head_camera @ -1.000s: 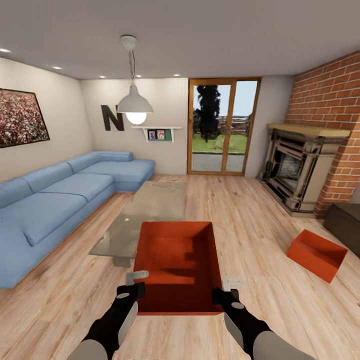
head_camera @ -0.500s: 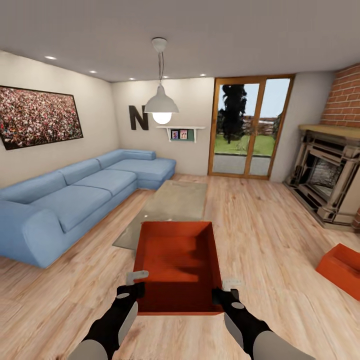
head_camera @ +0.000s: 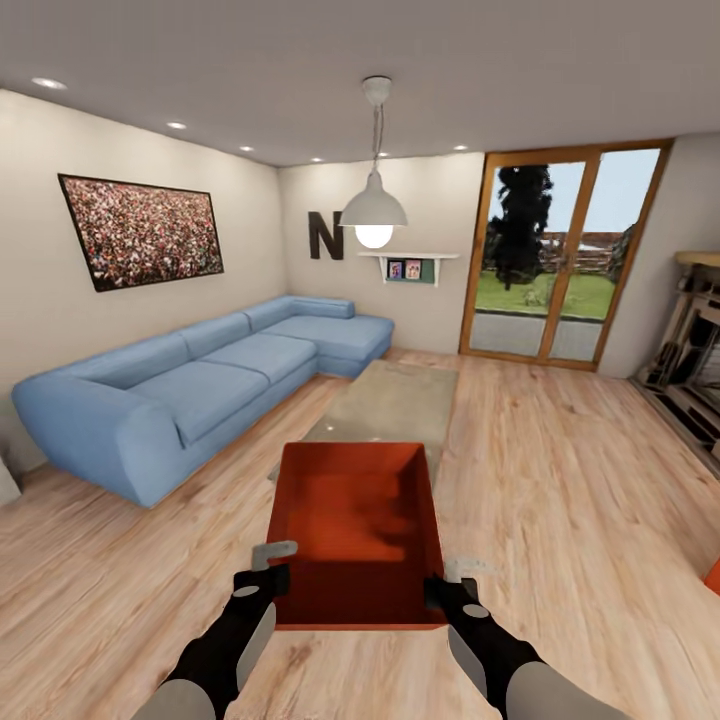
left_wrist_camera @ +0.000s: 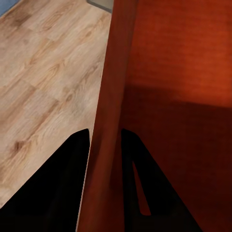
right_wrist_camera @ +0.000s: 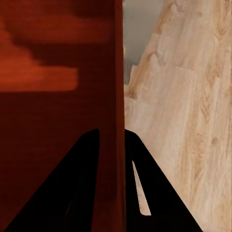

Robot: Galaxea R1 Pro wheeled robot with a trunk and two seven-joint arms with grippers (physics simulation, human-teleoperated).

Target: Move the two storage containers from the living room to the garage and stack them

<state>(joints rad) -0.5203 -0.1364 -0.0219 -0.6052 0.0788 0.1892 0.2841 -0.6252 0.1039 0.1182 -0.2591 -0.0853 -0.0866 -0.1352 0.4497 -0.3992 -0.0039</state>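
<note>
A: What does the head view show at centre?

B: An orange-red box (head_camera: 355,535), open-topped, is held above the wood plank floor (head_camera: 560,500) of the living room. Its far end lies before the near edge of a low glass coffee table (head_camera: 390,405). The left gripper (head_camera: 268,563) meets the box's left wall near the near corner; the right gripper (head_camera: 452,578) meets the right wall opposite.

A: How do the grippers stand?

B: In the left wrist view, the left gripper (left_wrist_camera: 104,169) has one dark finger (left_wrist_camera: 63,183) outside the thin wall and one inside, closed onto the wall of the box (left_wrist_camera: 179,96). The right wrist view shows the right gripper (right_wrist_camera: 112,166) gripping likewise, its fingers (right_wrist_camera: 72,183) pressed to either side of the wall of the box (right_wrist_camera: 48,72).

A: And the second box?

B: A sliver of orange-red shows at the right edge of the head view (head_camera: 714,578), on the floor; it cannot be identified with certainty.

A: The surroundings?

B: A blue corner sofa (head_camera: 200,380) along the left wall, a hanging lamp (head_camera: 374,210), a framed picture (head_camera: 140,232), a glazed door (head_camera: 560,260), and part of a fireplace (head_camera: 695,350) at right.
</note>
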